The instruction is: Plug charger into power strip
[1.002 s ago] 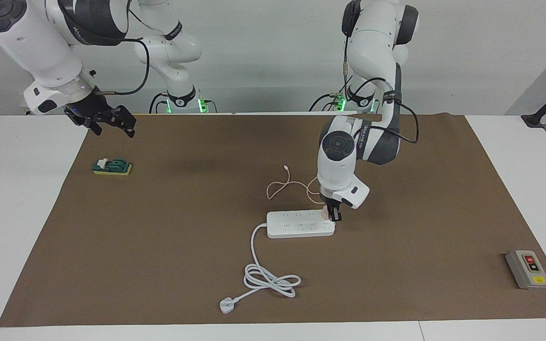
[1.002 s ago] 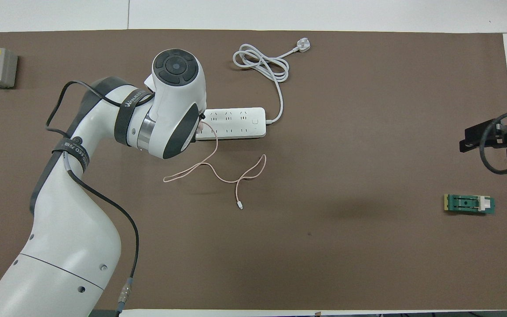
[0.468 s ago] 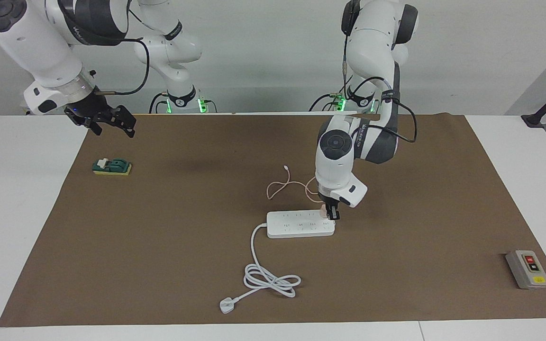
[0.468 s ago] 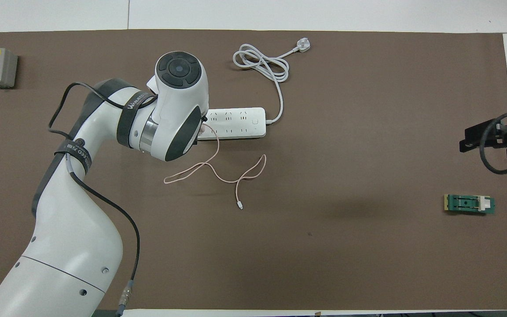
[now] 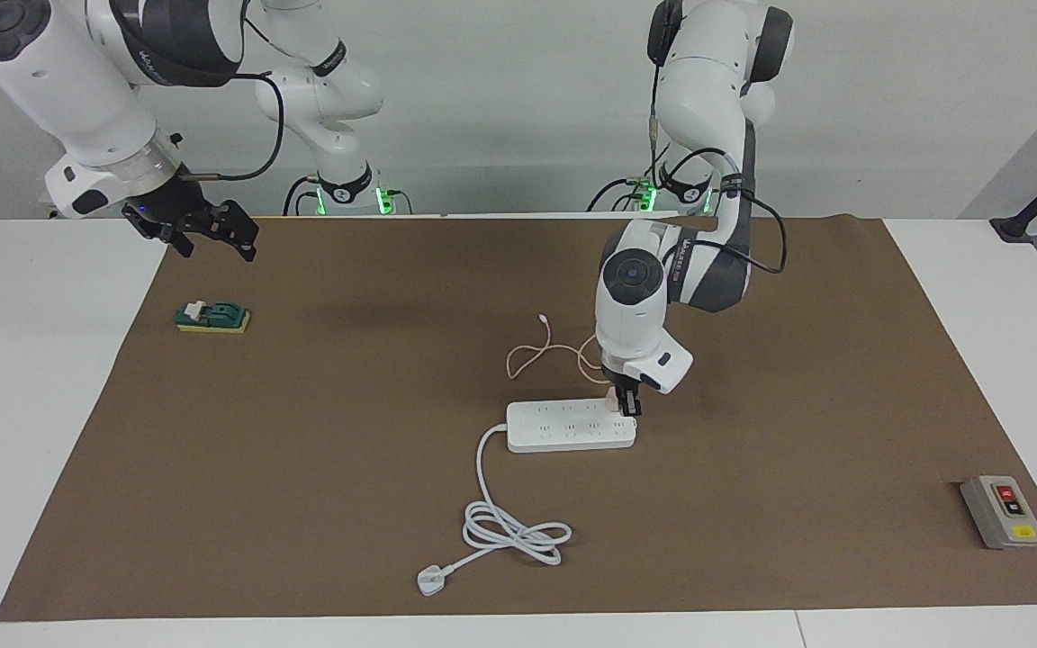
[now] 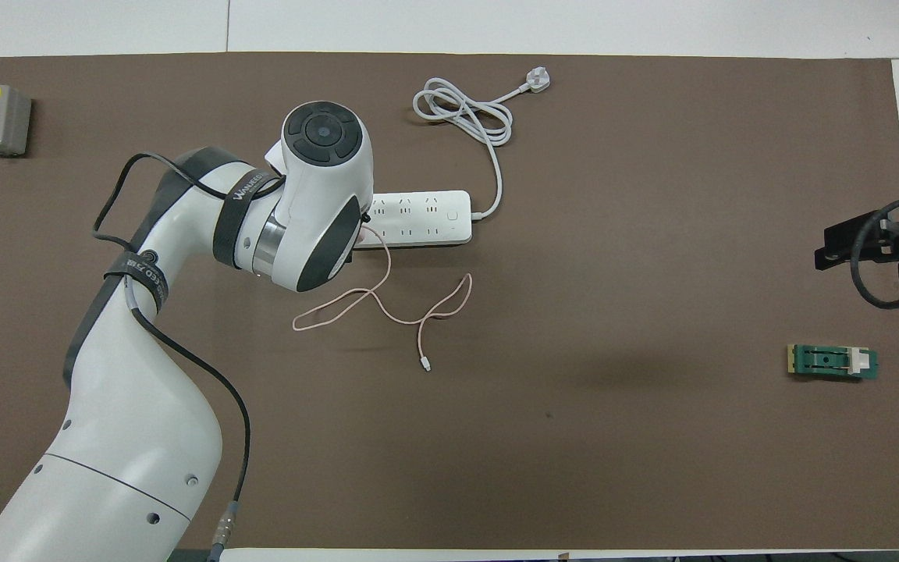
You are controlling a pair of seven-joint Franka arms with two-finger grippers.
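Two end effectors: one busy, one waiting
Left end effector: clamped on pink charger, over power strip end
Right end effector: fingers apart, raised above surface edge

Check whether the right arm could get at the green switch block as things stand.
Probably yes: the right gripper hangs open near the green switch block, with nothing between them; the left gripper is busy at the power strip.

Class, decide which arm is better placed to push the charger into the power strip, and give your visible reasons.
Left. The left gripper is shut on the charger at the power strip's end. The right gripper waits open above the table's edge, near the green block.
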